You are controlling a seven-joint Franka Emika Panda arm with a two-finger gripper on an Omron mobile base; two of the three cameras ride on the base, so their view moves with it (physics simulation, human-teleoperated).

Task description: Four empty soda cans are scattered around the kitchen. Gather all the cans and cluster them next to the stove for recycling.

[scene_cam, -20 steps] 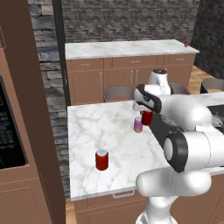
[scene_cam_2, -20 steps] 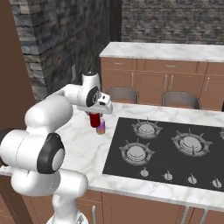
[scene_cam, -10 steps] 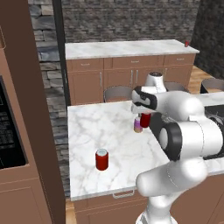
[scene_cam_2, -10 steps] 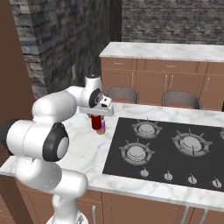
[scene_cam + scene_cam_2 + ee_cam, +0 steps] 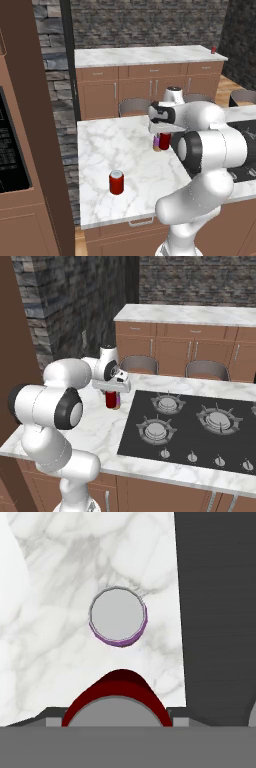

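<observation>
My gripper (image 5: 112,392) is shut on a red soda can (image 5: 110,400), which hangs upright from the downward-pointing hand just over the marble island. In the hand view this held can (image 5: 118,704) fills the bottom middle. A purple-pink can (image 5: 118,617) stands on the marble close beside it, also seen at the hand's side from the bases (image 5: 156,144) (image 5: 118,401). Both cans are near the left edge of the black stove (image 5: 200,426) (image 5: 220,612). Another red can (image 5: 116,182) stands near the island's front left. A small red can (image 5: 213,50) sits on the back counter's right end.
Three stools (image 5: 139,364) (image 5: 207,370) stand behind the island. A brown tall cabinet (image 5: 30,125) rises on the left, with a stone wall (image 5: 65,311) behind. The stove's knobs (image 5: 192,457) line its near edge.
The hand with the red can has come down slightly beside the purple-pink can, and the arm's elbow has swung. The other cans have stayed put.
</observation>
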